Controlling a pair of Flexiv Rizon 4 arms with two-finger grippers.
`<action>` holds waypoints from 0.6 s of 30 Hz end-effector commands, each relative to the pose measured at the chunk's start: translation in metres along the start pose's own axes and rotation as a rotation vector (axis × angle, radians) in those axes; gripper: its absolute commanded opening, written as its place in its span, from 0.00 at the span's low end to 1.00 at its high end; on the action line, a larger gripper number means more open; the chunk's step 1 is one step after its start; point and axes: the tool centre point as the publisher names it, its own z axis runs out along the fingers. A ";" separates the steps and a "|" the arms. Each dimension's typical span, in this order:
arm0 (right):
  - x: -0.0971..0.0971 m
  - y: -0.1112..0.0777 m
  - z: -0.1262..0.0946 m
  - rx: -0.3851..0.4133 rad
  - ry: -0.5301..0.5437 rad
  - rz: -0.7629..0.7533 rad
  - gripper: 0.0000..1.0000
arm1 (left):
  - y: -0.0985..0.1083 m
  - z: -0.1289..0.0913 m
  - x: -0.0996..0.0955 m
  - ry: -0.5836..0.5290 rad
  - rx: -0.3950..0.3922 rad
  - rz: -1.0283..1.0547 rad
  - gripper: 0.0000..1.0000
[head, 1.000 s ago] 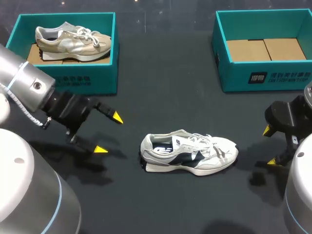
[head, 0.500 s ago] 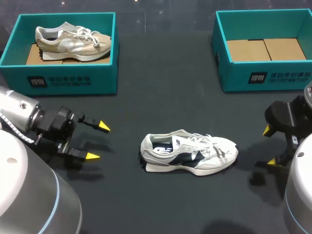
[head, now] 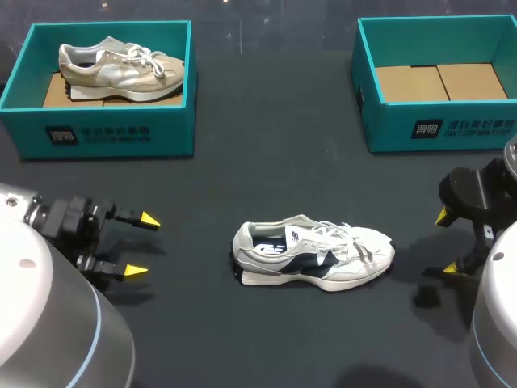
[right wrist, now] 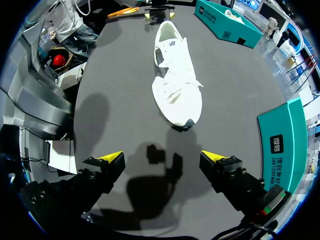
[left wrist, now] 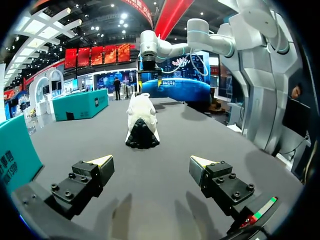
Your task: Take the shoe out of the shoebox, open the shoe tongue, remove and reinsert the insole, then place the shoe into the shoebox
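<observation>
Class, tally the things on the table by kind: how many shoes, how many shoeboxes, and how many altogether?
Shoes: 2, white shoe, beige shoe
Shoeboxes: 2, left shoebox, right shoebox
Total: 4

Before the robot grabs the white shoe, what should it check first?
1. Shoe out of its box, on the table: ok.
2. Left gripper open and empty: ok.
3. Right gripper open and empty: ok.
4. Path from each gripper to the shoe free of other things: ok, only bare table lies between.
5. Tongue already pulled open: cannot tell; the laces lie across it.
6. A box with room for the shoe: ok, the right box holds only cardboard.
</observation>
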 end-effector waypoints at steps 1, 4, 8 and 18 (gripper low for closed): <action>0.003 -0.001 -0.001 0.001 -0.004 -0.001 1.00 | 0.002 0.003 0.004 -0.012 -0.001 -0.004 1.00; 0.003 -0.001 -0.001 0.001 -0.004 -0.001 1.00 | 0.002 0.005 0.005 -0.014 0.004 -0.010 1.00; 0.003 -0.001 -0.001 0.001 -0.004 -0.001 1.00 | 0.001 0.008 0.004 -0.036 0.001 -0.024 1.00; 0.003 -0.001 -0.001 0.001 -0.004 -0.001 1.00 | 0.004 0.020 -0.001 -0.050 0.007 -0.053 1.00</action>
